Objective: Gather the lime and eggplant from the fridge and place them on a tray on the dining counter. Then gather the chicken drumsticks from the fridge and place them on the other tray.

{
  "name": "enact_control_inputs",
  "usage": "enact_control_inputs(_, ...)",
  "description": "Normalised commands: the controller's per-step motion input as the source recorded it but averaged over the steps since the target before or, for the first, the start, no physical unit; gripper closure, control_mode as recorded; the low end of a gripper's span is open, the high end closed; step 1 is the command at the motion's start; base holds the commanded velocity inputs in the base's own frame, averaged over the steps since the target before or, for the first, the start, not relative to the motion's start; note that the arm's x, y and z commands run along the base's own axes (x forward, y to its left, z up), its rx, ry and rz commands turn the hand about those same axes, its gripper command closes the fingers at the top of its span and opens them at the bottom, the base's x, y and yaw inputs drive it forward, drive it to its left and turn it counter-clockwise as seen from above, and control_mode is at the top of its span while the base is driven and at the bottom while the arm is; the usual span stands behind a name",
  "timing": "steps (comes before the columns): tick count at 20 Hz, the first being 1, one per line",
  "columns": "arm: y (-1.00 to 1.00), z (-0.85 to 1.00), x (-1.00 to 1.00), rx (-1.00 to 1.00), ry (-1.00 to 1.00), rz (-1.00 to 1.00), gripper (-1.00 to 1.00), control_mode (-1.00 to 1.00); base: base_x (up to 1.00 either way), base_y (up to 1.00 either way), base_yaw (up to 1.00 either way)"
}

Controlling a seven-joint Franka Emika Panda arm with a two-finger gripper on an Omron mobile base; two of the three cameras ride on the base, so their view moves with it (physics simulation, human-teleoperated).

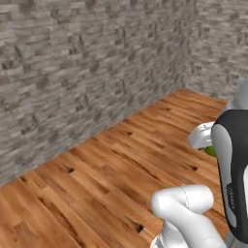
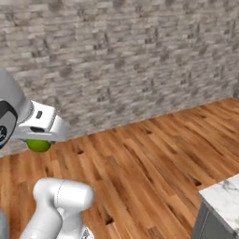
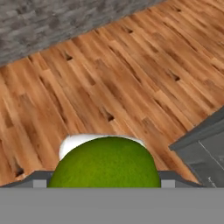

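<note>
The green lime [image 3: 105, 162] sits between my gripper's [image 3: 105, 177] fingers, filling the bottom of the hand view. From the left base camera a sliver of the lime [image 1: 210, 150] shows under the white hand [image 1: 201, 135], beside the dark forearm. The right base camera shows the lime [image 2: 38, 145] hanging beneath the hand [image 2: 42, 125], high above the wooden floor. The gripper is shut on the lime. The fridge, eggplant, drumsticks and trays are out of view.
A grey stone wall [image 1: 87, 68] runs behind a wooden plank floor [image 2: 140, 158]. A corner of a white marble counter [image 2: 223, 198] over a grey cabinet stands at the lower right of the right base view; its grey edge [image 3: 203, 144] shows in the hand view.
</note>
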Motion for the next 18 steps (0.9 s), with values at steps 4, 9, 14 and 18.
enact_control_inputs(4,0.00,0.00,0.00,0.00,0.00,0.00,1.00,1.00,0.16,0.41,-0.81)
enact_control_inputs(9,0.00,0.00,0.00,0.00,0.00,0.00,1.00,1.00,0.22,0.50,-0.80)
enact_control_inputs(14,0.00,0.00,0.00,0.00,0.00,0.00,1.00,1.00,0.44,0.71,-0.73)
enact_control_inputs(18,0.00,0.00,0.00,0.00,0.00,0.00,1.00,1.00,0.86,1.00,-0.51)
